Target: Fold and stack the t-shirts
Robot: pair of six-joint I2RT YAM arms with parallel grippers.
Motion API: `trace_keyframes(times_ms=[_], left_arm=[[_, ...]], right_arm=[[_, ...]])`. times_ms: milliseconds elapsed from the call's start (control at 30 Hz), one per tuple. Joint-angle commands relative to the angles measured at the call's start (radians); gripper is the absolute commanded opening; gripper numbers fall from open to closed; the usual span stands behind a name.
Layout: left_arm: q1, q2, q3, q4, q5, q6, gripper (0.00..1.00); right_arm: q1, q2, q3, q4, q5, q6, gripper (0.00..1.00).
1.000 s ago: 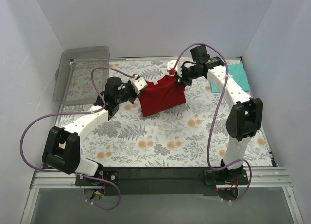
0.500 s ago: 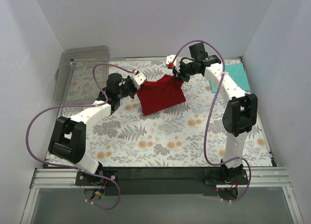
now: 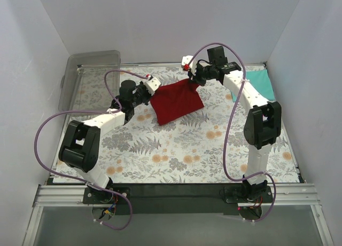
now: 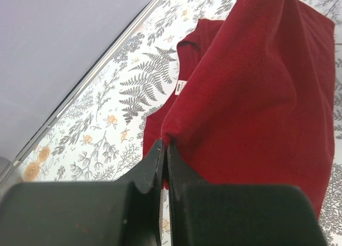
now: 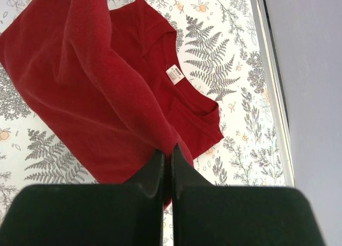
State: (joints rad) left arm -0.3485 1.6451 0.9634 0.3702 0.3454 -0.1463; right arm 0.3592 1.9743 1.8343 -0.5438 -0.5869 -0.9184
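Left wrist: left claw [image 4: 164, 148] pinching red shirt [image 4: 256, 96]

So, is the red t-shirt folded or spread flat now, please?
The red t-shirt is mid-fold: left fingers and right fingers hold one edge lifted over its flat collar half.

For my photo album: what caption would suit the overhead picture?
The left pincer and right pincer each pinch an edge of a deep red cloth t-shirt over the floral-print table.
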Motion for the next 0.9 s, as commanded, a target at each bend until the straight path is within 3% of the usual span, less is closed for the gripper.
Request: trace_keyframes(times_ms=[0,600,733,867], left_arm=[[0.009,-0.001,0.024,0.062,-0.049,0.002,0.0],[0.023,-0.025,-0.001,0.073,-0.025,0.036,0.0],[0.023,-0.131,-0.064,0.055,0.09,0.047,0.0],[0.02,-0.257,-0.123,-0.084,0.333,0.04,0.0]], right_arm=[[-0.005,0.018,0.006,0.076,0.004,0.032,0.01],[-0.005,-0.015,-0.064,0.087,0.039,0.024,0.01],[-0.005,-0.125,-0.173,0.067,0.018,-0.036,0.01],[-0.005,-0.242,-0.334,0.004,-0.02,-0.152,0.01]])
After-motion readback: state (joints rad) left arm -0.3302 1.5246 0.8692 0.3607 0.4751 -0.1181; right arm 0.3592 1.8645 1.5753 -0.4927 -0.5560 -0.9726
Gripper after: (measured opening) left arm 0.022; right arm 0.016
